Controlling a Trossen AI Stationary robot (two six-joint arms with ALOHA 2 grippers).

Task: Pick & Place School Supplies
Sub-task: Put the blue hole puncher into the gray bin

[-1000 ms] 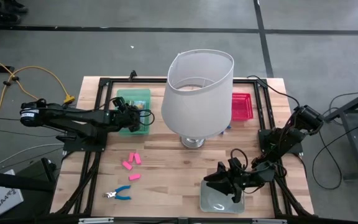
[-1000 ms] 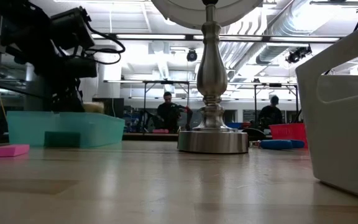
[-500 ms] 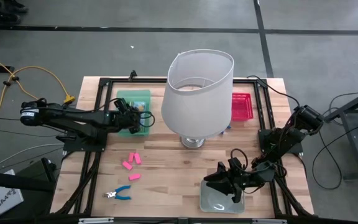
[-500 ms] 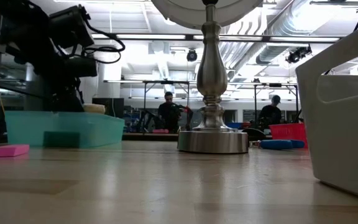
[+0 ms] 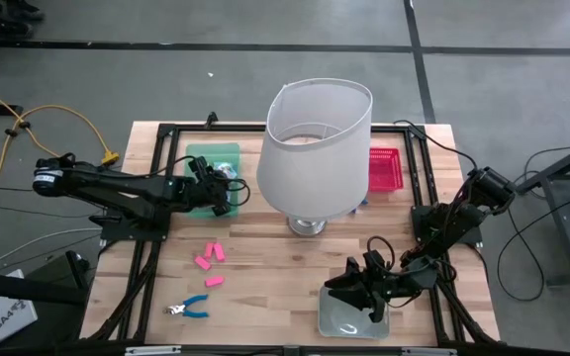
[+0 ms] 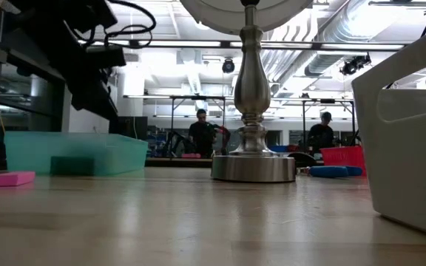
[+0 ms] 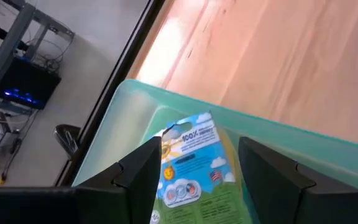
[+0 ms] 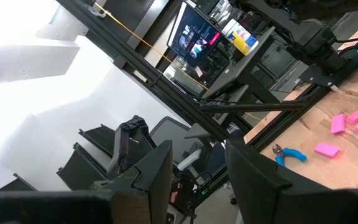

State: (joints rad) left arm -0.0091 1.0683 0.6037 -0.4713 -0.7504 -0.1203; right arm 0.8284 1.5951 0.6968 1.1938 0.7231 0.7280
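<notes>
Pliers (image 5: 188, 309): table's near edge; stiff, grip at blue handles.
Erasers (image 5: 209, 259): mid-table; light, rubbery, pinch across width.
Printed packet (image 7: 194, 163): in green tray (image 7: 328, 144); crushable.
Left gripper (image 5: 222, 192) above it, fingers apart; right gripper (image 5: 368, 287) apart, idle.

The left arm stretches across from the bench's left edge, its left gripper (image 5: 228, 190) raised and pointing down, fingers (image 7: 143, 171) spread apart with nothing between them. The right arm folds back at the near right, its right gripper (image 5: 346, 294) held high, fingers (image 8: 156, 168) parted.
</notes>
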